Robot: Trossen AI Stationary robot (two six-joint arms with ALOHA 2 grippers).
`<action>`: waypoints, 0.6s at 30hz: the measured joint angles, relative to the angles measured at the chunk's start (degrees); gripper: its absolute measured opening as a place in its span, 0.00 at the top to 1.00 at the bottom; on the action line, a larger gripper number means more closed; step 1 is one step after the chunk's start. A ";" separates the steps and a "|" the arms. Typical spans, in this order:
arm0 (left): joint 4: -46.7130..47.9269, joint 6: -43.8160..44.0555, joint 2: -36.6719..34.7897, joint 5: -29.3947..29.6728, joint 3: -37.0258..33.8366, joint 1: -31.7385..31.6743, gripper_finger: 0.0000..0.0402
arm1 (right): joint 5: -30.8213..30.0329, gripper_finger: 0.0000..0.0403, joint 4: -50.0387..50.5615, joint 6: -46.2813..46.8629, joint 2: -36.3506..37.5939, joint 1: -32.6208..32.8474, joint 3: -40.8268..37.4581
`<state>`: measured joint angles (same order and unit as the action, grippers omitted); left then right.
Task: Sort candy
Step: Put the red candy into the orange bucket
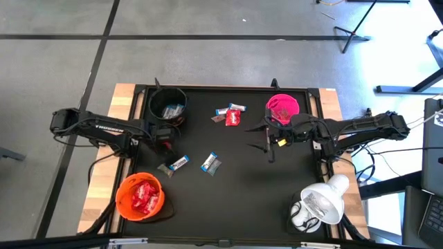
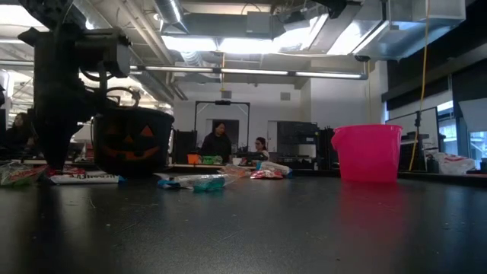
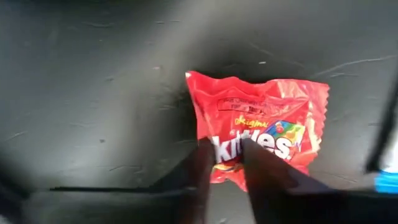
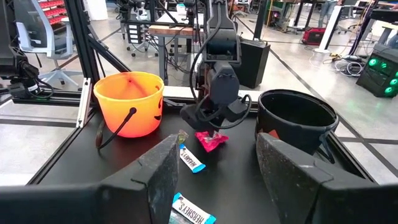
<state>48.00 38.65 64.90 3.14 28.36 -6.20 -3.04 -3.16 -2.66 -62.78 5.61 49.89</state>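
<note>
The left gripper [image 3: 227,163] was down at the table, its two dark fingers [image 3: 264,171] pinched nearly together on the near edge of a red Skittles packet [image 3: 258,127] that lay flat on the black table top [image 3: 93,93]; the right wrist view showed the same gripper [image 4: 214,124] lowered over that red packet [image 4: 211,140]. From above, this left gripper [image 1: 165,138] sat near the table's left edge, just in front of the black bowl [image 1: 168,105] at the far left corner, which held blue-and-white candy [image 1: 172,110]. Nearer the front, the orange bowl [image 1: 140,196] at the front left corner held red candy [image 1: 144,196]. Two blue-and-white bars lay loose just right of the left gripper, one [image 1: 178,163] closer to it and another [image 1: 210,162] toward the middle of the table. A small cluster of red and blue-and-white sweets [image 1: 230,115] lay toward the far edge, between the black bowl and the pink bowl [image 1: 282,108]. The right gripper [image 1: 268,138] waited beside the pink bowl near the far right corner, its fingers [image 4: 165,168] spread wide apart and holding nothing. A white lamp [image 1: 320,202] stood at the front right corner.
</note>
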 joint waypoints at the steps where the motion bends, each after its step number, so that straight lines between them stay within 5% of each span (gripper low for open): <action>1: -0.62 -0.51 -0.03 -0.78 0.00 0.00 0.89 | -0.36 0.47 0.02 0.00 0.00 0.00 0.00; 3: -1.61 -1.54 -0.07 -1.98 0.04 0.00 0.97 | -0.40 0.47 0.04 0.02 0.00 0.00 0.00; 10: 1.07 -3.13 -1.63 -4.26 3.10 0.06 1.00 | -0.40 0.47 0.32 0.81 0.01 0.00 0.00; 18: 20.33 -5.51 -8.20 0.59 25.86 3.11 1.00 | -0.42 0.47 0.30 0.86 0.01 0.00 0.00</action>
<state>68.33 33.15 56.70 3.73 54.21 -3.08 -3.46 -2.85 -1.80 -62.77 5.61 49.89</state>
